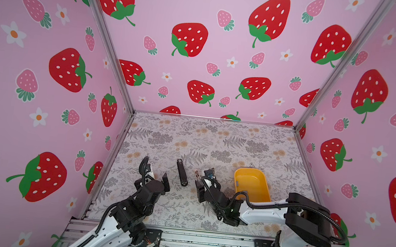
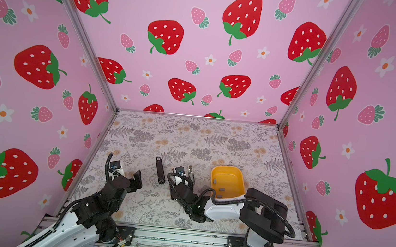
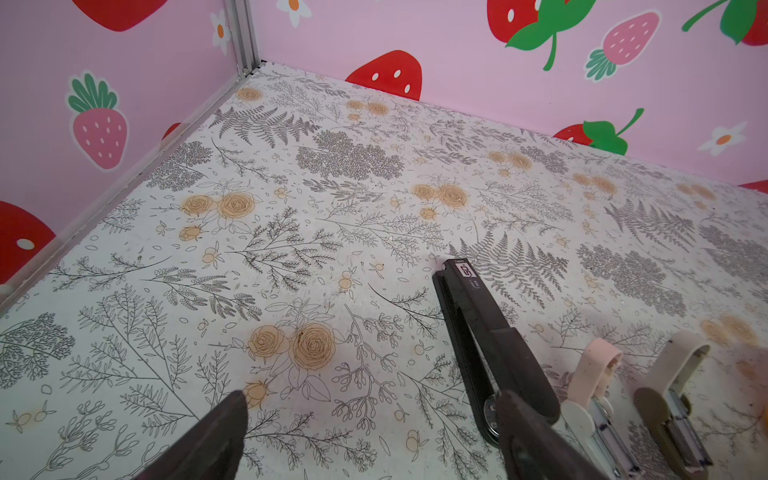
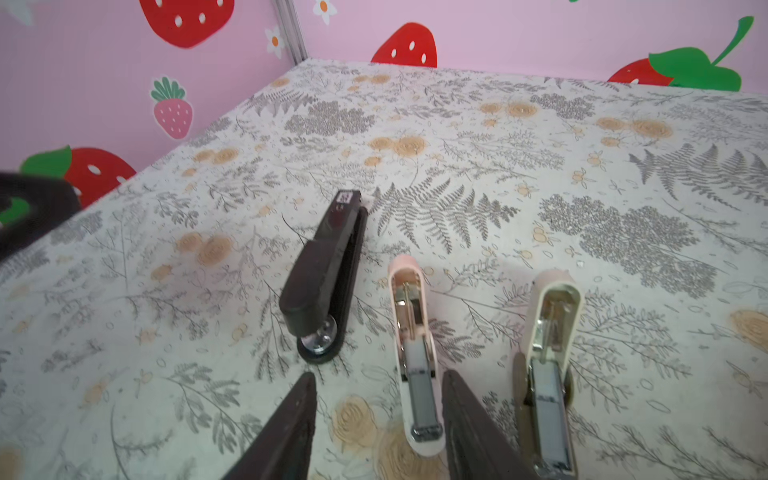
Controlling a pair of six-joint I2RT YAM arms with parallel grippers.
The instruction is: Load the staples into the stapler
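Strawberry-print walls (image 1: 200,41); floral tabletop (image 1: 215,141).
Left gripper (image 3: 374,440): spread wide, empty.
Right gripper (image 4: 378,428): partly parted, empty, over open pink stapler (image 4: 415,357).
Yellow bin (image 2: 230,176): right side.
Black stapler (image 1: 181,175): closed, centre.
Second open stapler (image 4: 550,332): beside the pink one.
Staples (image 2: 222,189): grey strips inside bin.

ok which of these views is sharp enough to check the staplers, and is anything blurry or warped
Left wrist view: crisp on the table print and the black stapler, only the near fingers soft. Right wrist view: hazier overall, though the open pink stapler reads fine. Both top views: strong wide-angle bowing of the walls, even light, the staples in the yellow bin mere grey specks.
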